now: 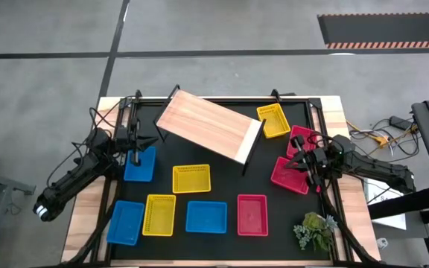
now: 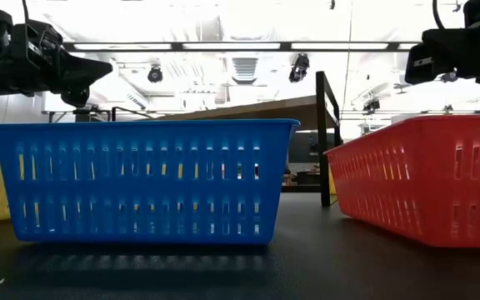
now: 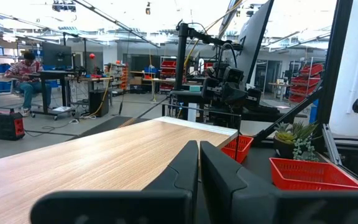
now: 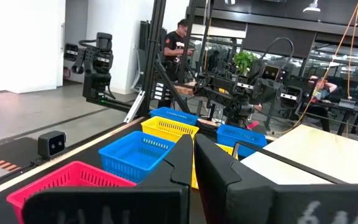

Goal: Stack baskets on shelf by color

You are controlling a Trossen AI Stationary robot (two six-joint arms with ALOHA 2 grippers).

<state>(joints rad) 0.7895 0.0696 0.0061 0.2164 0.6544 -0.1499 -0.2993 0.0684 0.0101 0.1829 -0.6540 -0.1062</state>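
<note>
Nine baskets lie on the black table (image 1: pixel 222 195): three yellow, three blue and three red, all shallow mesh trays of one size.

The yellow ones sit one beside the far right end of the shelf (image 1: pixel 273 120), one in the middle of the table (image 1: pixel 191 179), and one in the near row (image 1: pixel 159 214). The blue ones sit one at the left under the left arm (image 1: pixel 139 164), one at the near left corner (image 1: pixel 125 222), and one in the near row's middle (image 1: pixel 206 217). Two red ones (image 1: pixel 301 139) (image 1: pixel 290 176) lie at the right edge by the right arm, and the third (image 1: pixel 252 214) is in the near row.

The shelf (image 1: pixel 208 125), a light wooden plank on thin black legs, stands at an angle across the far part of the table with nothing on it.

The left gripper (image 1: pixel 135 144) hovers above the left blue basket, its fingers pressed together with no basket between them. The right gripper (image 1: pixel 306 161) hangs between the two red baskets at the right, fingers likewise closed and holding nothing.

A small green plant (image 1: pixel 316 229) rests at the near right corner.
</note>
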